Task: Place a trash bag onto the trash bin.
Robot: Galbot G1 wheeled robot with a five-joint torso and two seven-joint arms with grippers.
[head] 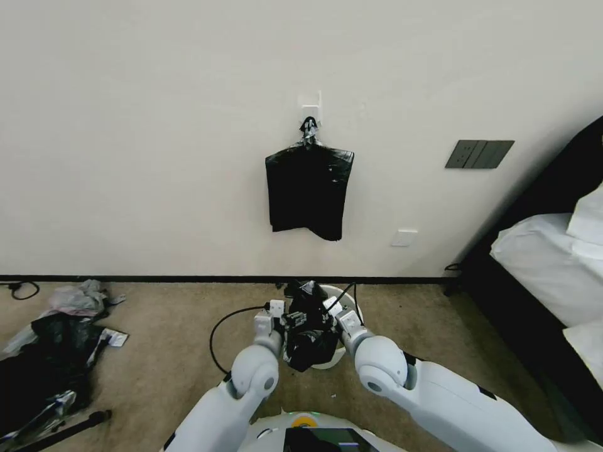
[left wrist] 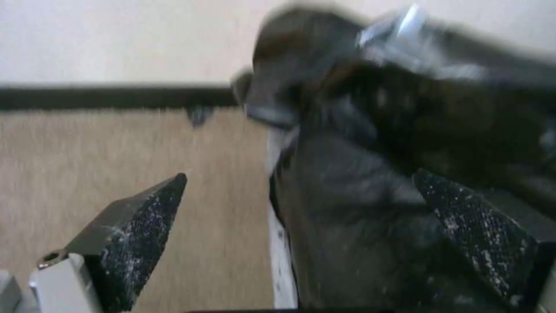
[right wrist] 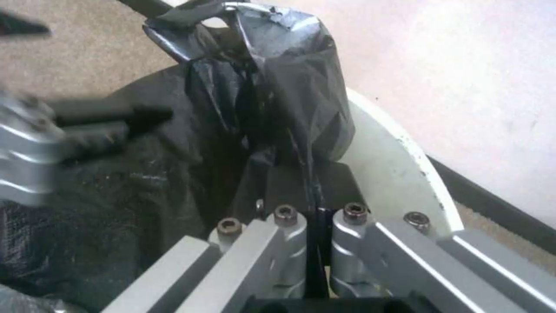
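The trash bag [head: 309, 339] sat low in the centre of the head view, bunched over the mouth of the trash bin [head: 344, 300], whose cream rim showed behind it and to its right on the carpet [head: 169, 351]. In the right wrist view the glossy black film [right wrist: 278, 78] rose in a crumpled peak above the bin rim [right wrist: 399, 165]. The right pincer [right wrist: 317, 217] was closed, its fingers pressed together on a fold of the bag. The left pincer [left wrist: 301, 204] stood wide open, one finger [left wrist: 139, 226] over bare carpet, the other [left wrist: 469, 226] against the bag. On the wall above, centre frame, a sheaf of black bags [head: 308, 191] hung from a hook [head: 311, 103]. A heap of plastic litter [head: 50, 351] lay at lower left.
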